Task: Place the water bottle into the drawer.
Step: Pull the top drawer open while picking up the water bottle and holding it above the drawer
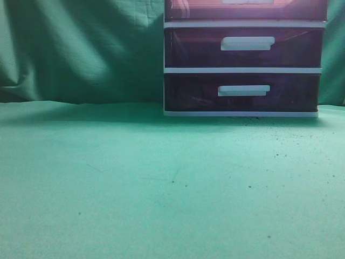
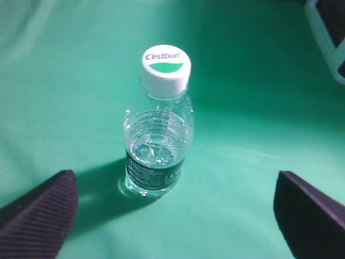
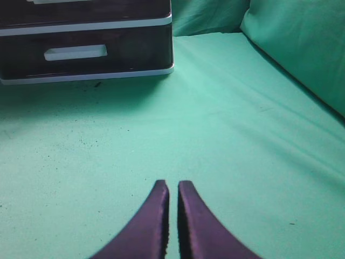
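The green worktop holds the dark maroon cabinet at 1 o'clock; its top drawer looks shut. The water bottle stands upright between the left gripper's spread jaws, untouched. The right gripper's jaws are pressed together.

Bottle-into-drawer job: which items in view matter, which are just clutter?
Part of the job:
- water bottle, upright on the cloth, cap on
- top drawer, shut
- left gripper, open, facing the bottle
- right gripper, shut, empty

Just there:
- middle drawer
- bottom drawer
- green cloth
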Robot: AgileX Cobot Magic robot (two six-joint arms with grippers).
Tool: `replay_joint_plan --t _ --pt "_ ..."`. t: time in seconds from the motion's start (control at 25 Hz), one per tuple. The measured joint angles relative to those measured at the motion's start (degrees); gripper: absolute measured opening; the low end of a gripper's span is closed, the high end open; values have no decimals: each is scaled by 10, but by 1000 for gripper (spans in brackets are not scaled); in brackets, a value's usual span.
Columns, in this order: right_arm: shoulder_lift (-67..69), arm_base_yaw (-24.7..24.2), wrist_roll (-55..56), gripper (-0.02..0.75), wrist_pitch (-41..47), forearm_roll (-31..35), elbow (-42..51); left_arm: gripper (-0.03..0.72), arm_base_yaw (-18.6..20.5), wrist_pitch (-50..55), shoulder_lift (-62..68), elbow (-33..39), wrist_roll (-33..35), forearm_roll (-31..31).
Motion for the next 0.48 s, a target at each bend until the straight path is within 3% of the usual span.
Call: replay_joint_plan --t 0.48 --pt "0 0 0 48 0 0 0 645 0 -66 238 -90 -14 0"
